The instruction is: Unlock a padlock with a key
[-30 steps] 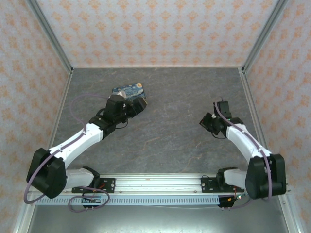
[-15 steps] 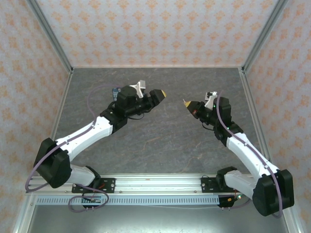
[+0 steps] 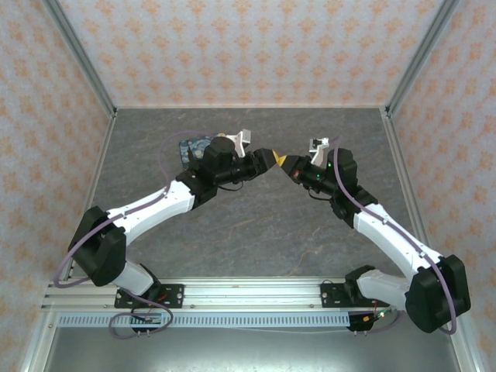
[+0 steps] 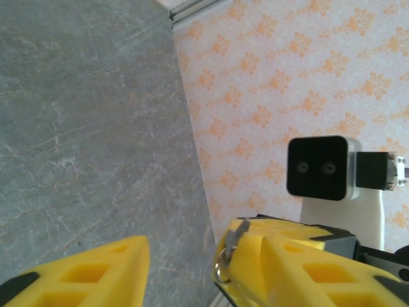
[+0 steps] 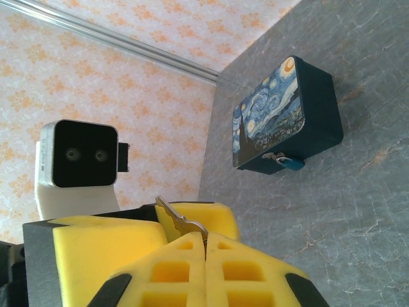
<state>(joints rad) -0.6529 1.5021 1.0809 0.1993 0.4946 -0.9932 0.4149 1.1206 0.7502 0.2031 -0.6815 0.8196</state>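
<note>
A grey, marbled stone-look worktop point(image 3: 256, 232) is closed in on the left, far and right sides by pale walls point(image 3: 248, 46) printed with small orange floral motifs. Aluminium posts point(image 3: 77, 56) stand at the two far corners. A slotted metal rail point(image 3: 248, 294) runs along the near edge. The light is even.

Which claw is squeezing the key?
The right gripper: its yellow fingers are pressed shut on the key. The left gripper has its fingers spread apart.

Jaws nearly touching, padlock point(image 3: 190, 145) behind left arm point(image 3: 155, 205)
</note>
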